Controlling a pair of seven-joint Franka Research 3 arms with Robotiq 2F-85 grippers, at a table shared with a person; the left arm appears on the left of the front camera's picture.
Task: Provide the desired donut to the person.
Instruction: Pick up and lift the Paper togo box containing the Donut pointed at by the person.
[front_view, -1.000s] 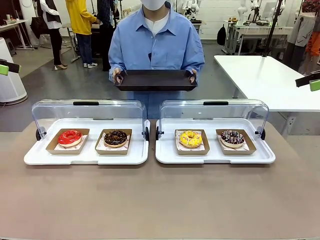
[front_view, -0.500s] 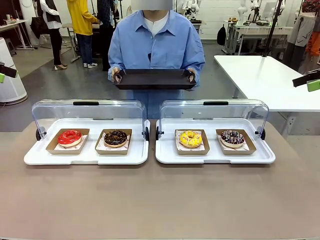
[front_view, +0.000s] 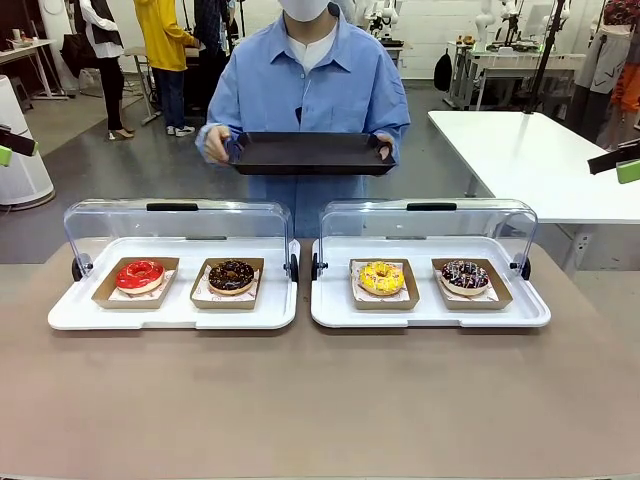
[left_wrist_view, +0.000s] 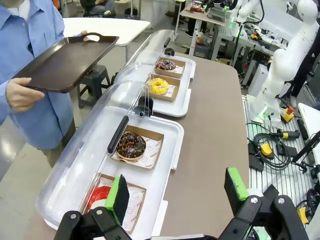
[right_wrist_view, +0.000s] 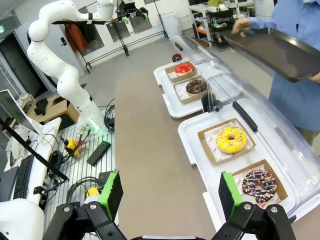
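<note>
Four donuts lie in cardboard trays: a red donut (front_view: 139, 273), a chocolate donut (front_view: 231, 275), a yellow donut (front_view: 381, 277) and a dark sprinkled donut (front_view: 465, 275). The person (front_view: 310, 80) stands at the far side and holds a black tray (front_view: 310, 155) with one hand. Their other hand (front_view: 213, 143) is off the tray and blurred. My left gripper (left_wrist_view: 176, 192) hovers open above the table's left end, near the red donut (left_wrist_view: 100, 195). At the right end my right gripper (right_wrist_view: 170, 195) is open too, short of the sprinkled donut (right_wrist_view: 258, 182). Neither holds anything.
The donuts sit in pairs in two white display cases (front_view: 175, 310) (front_view: 430, 312), whose clear lids (front_view: 175, 225) are tipped back toward the person. Bare brown table (front_view: 320, 400) lies on my side of the cases. A white table (front_view: 520, 150) stands at the back right.
The person's hand at picture left has let go of the tray's handle and swung outward. The tray sits slightly higher. Neither gripper has moved.
</note>
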